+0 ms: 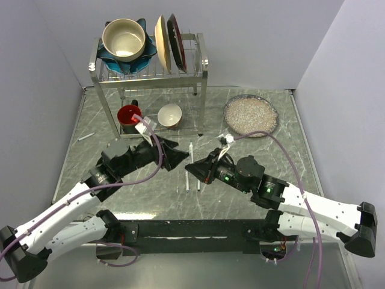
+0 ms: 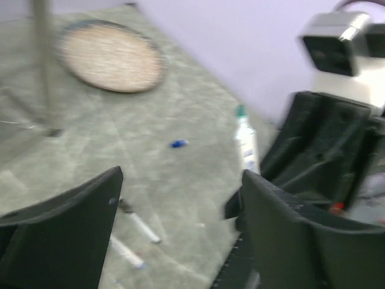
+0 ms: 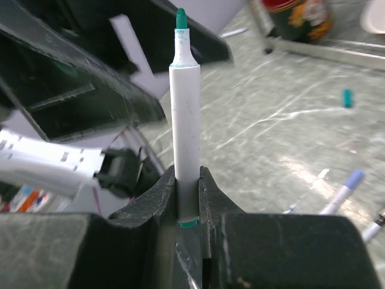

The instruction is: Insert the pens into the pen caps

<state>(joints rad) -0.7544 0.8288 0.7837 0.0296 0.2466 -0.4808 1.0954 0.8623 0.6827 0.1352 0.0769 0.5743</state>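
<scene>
My right gripper (image 3: 188, 180) is shut on the teal pen (image 3: 185, 126), gripping it near its teal rear end, with the teal tip pointing up and away. The same pen shows upright in the left wrist view (image 2: 245, 143), just right of my open, empty left gripper (image 2: 181, 180). In the top view the left gripper (image 1: 179, 158) and right gripper (image 1: 197, 170) nearly meet at mid-table. A teal cap (image 3: 347, 97) and a blue cap (image 2: 177, 143) lie on the table. Two more pens (image 2: 139, 226) lie below the left gripper; one has a blue end (image 3: 343, 192). The black cap is not visible.
A dish rack (image 1: 150, 66) with bowls and plates stands at the back. A red cup (image 1: 129, 114) and a white bowl (image 1: 170, 115) sit under it. A plate of white grains (image 1: 251, 115) is back right. A white stick (image 1: 86, 137) lies at the far left.
</scene>
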